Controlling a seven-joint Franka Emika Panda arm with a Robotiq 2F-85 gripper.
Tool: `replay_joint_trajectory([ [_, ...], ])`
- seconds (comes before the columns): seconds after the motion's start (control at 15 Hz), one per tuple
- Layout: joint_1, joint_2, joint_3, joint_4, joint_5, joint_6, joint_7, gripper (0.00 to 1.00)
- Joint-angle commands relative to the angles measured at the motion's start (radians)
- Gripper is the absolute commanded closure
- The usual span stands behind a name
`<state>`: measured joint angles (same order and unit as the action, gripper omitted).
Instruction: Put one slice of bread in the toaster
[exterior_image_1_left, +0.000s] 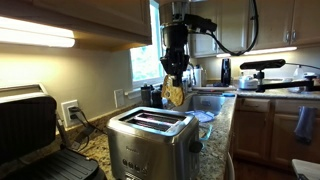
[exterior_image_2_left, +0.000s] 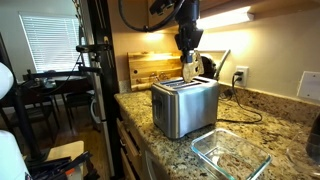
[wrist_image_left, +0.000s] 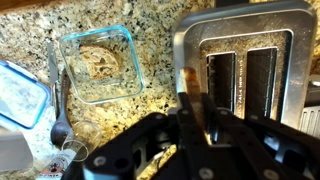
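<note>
Nearly there: one drop left

Clamped on a tan slice of bread, the black two-finger gripper hangs it upright, edge down, just above the far end of the boxy brushed-steel toaster, likely so it slides straight into a long dark slot. Nearby, a clear glass dish keeps more bread.

Countertop: speckled granite, running right.
Window: far left, slatted blinds, daylight.
Under-cabinet light: lit, near left.
Cabinets: brown wood, right.
</note>
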<state>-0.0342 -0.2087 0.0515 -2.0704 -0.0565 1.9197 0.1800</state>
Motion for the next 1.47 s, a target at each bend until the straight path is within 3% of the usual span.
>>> replay_joint_trajectory([
  [0.0,0.020,-0.062,0.017,-0.039,-0.033,-0.020,0.046,0.93],
  [1.4,0.046,-0.007,0.046,-0.030,-0.017,-0.037,0.067,0.93],
])
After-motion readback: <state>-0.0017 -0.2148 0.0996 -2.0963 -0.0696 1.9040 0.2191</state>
